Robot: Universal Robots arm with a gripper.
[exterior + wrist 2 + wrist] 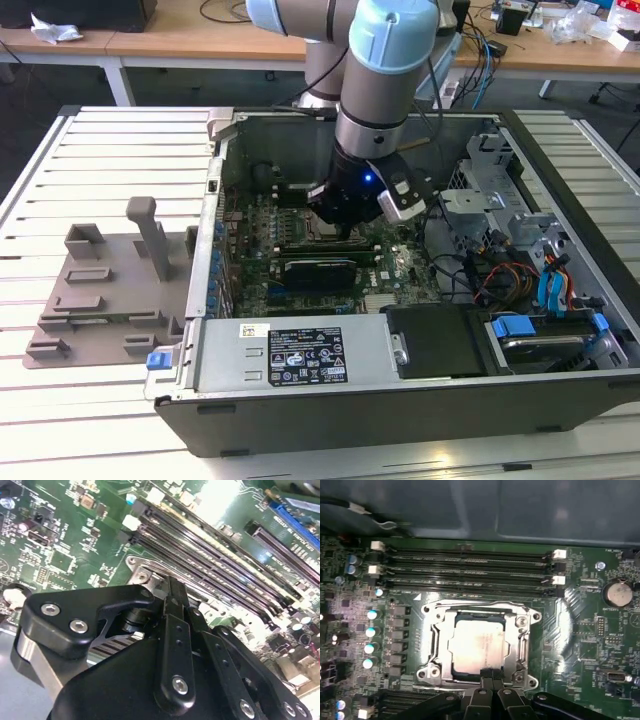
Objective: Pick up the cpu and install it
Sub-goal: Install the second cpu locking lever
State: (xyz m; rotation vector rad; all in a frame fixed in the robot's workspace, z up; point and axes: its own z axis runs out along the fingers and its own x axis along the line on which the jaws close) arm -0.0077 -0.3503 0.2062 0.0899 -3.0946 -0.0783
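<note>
- The gripper [491, 677] hangs low inside the open computer case [300, 385], its fingers drawn together, tips at the cpu's near edge; they do not grip it.
- The cpu [479, 645] lies in the motherboard socket [436, 630], slightly askew.
- Judged: the installing step is in hand; seating calls for square alignment.

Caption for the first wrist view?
Gripper at the edge of the cpu lying in the motherboard socket.
</note>
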